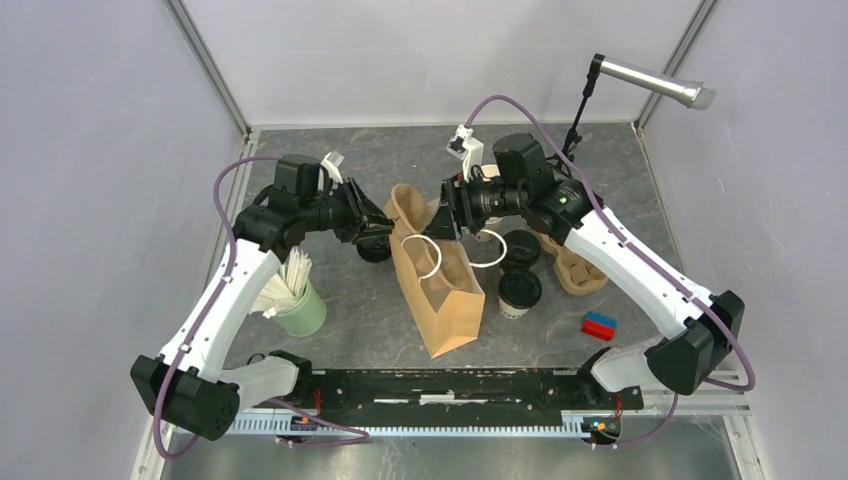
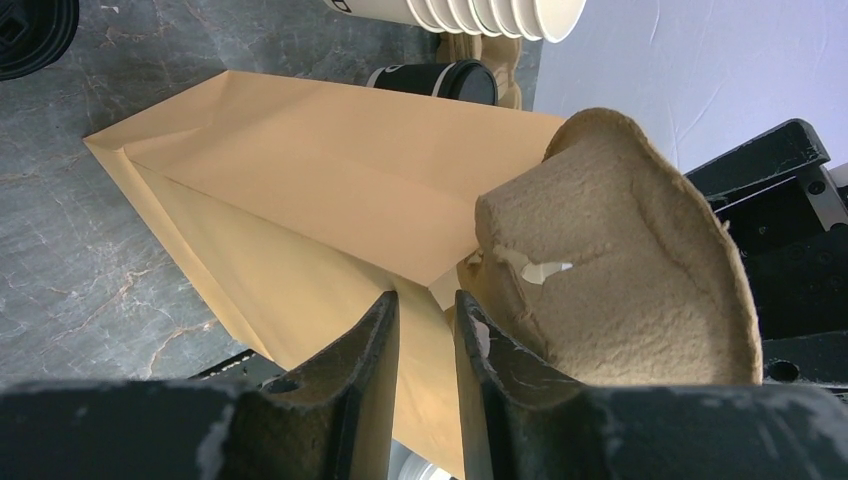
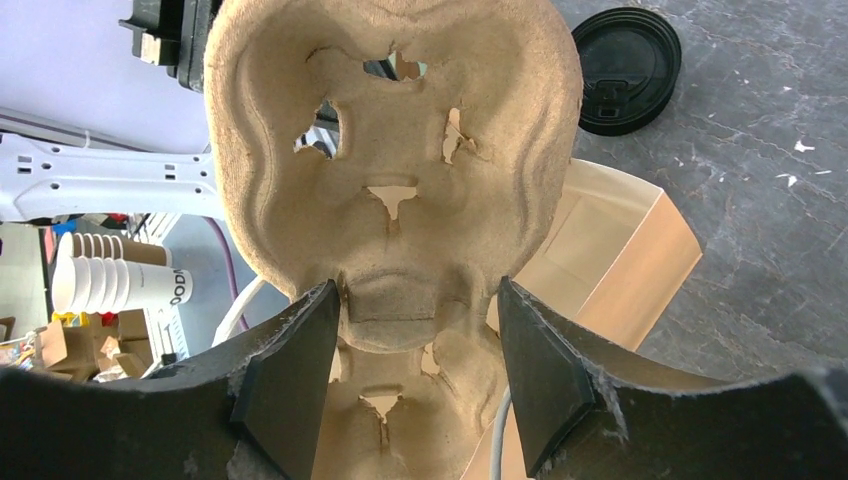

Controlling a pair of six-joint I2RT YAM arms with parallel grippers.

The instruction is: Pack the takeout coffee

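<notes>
One takeout coffee, a cream cup with a black lid, stands on the table right of the brown paper bag; a second black lid shows just behind it. My right gripper has its jaws around the waist of a pulp cup carrier, holding it tilted over the bag's mouth. My left gripper is at the bag's left rim, its jaws a narrow gap apart astride the bag's corner fold. The carrier hangs just right of them.
A green cup of white sticks stands front left. A black lid lies under my left wrist. Another pulp carrier and a red and blue block are at the right. A stack of lidless cups lies beyond the bag.
</notes>
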